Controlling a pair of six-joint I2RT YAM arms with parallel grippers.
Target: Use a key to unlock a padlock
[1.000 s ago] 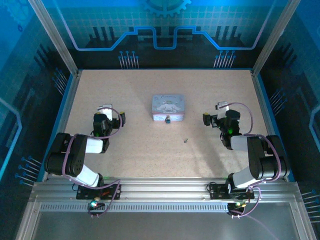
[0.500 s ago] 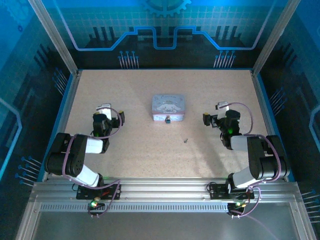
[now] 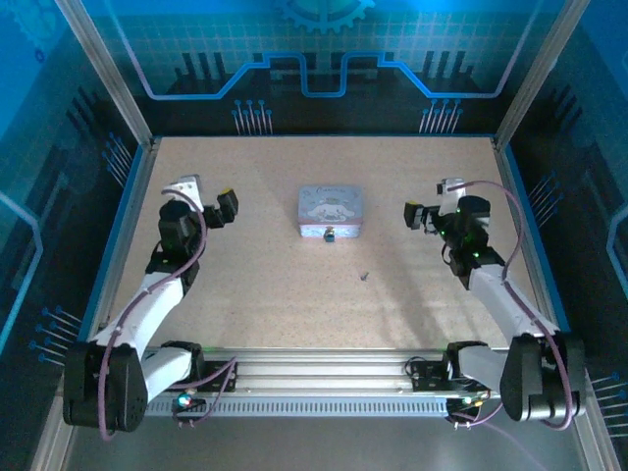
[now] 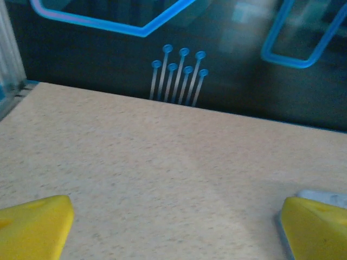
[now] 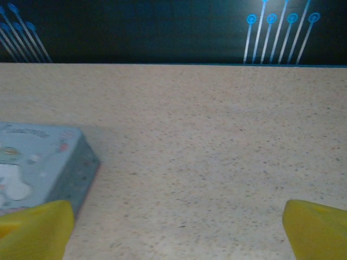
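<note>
Dark padlock (image 3: 330, 235) seemingly at near edge of tin (image 3: 330, 206); left hand (image 3: 207, 195), right hand (image 3: 431, 201) spread wide, empty.

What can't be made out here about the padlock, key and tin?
- Padlock, top view: too small to tell locked or open.
- Key, top view: a speck, orientation unreadable.
- Tin, right wrist view: cut by left edge, corner behind yellow fingertip.

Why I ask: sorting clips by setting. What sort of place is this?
Probably a robot test cell: left arm and right arm on a metal rail, speckled table, blue circuit-pattern walls.
</note>
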